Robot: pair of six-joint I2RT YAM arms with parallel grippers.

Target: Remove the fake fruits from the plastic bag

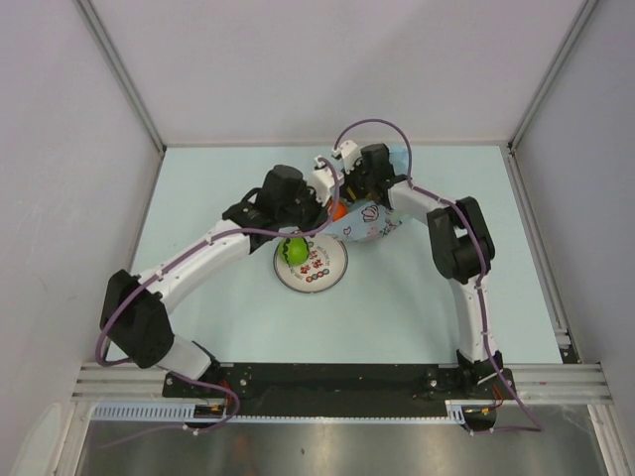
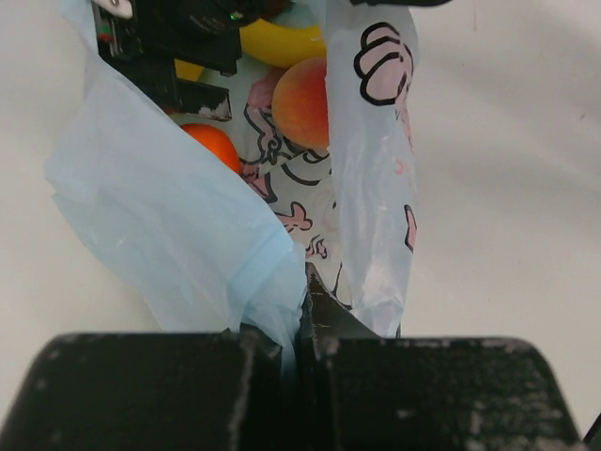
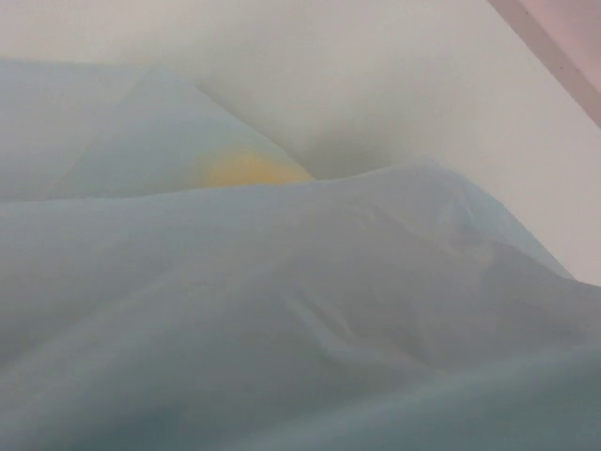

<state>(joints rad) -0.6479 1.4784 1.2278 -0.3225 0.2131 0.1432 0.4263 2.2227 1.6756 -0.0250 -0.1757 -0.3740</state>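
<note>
Green fruit (image 1: 295,250) out on plate (image 1: 340,266); banana (image 2: 282,42), peach fruit (image 2: 302,101), orange (image 2: 214,146) inside bag (image 2: 169,225), left claw (image 2: 302,324) clamping it; right claw (image 1: 335,196) open.

No word, number or brand can be read anywhere. The plastic bag (image 2: 374,178), just beyond the plate (image 1: 310,285) in the top view, carries printed pink cartoon shapes with thick dark outlines. In the left wrist view, dark curved strokes run among these shapes on the inner wall, but folds break them up and no letters can be made out. The plate itself bears red and dark markings on its face, on the right side, too small to read from above. In the right wrist view the bag's film shows only as a blur with no print.
</note>
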